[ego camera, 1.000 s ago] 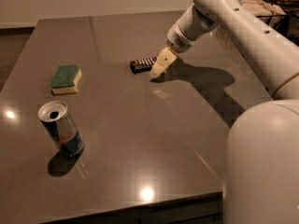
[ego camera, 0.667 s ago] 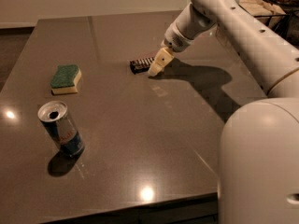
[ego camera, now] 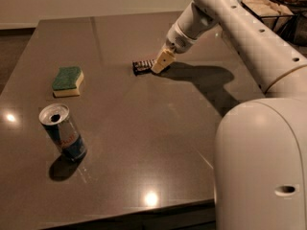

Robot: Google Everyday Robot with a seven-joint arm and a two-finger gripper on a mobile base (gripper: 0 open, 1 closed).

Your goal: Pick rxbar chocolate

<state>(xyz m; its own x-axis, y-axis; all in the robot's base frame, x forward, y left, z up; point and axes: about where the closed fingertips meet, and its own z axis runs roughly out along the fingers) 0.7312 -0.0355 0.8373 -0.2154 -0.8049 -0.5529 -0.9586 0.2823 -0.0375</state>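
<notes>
High view down over table (ego camera: 144, 143); jaws far-centre

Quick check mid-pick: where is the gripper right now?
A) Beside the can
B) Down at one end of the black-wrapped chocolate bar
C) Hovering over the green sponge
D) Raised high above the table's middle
B: the gripper is low over the table at the end of the rxbar chocolate nearest the arm, well away from the sponge and the can.

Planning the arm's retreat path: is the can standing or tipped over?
Standing: the can rests on its base, opened top facing up. The tool is at the chocolate bar.
</notes>
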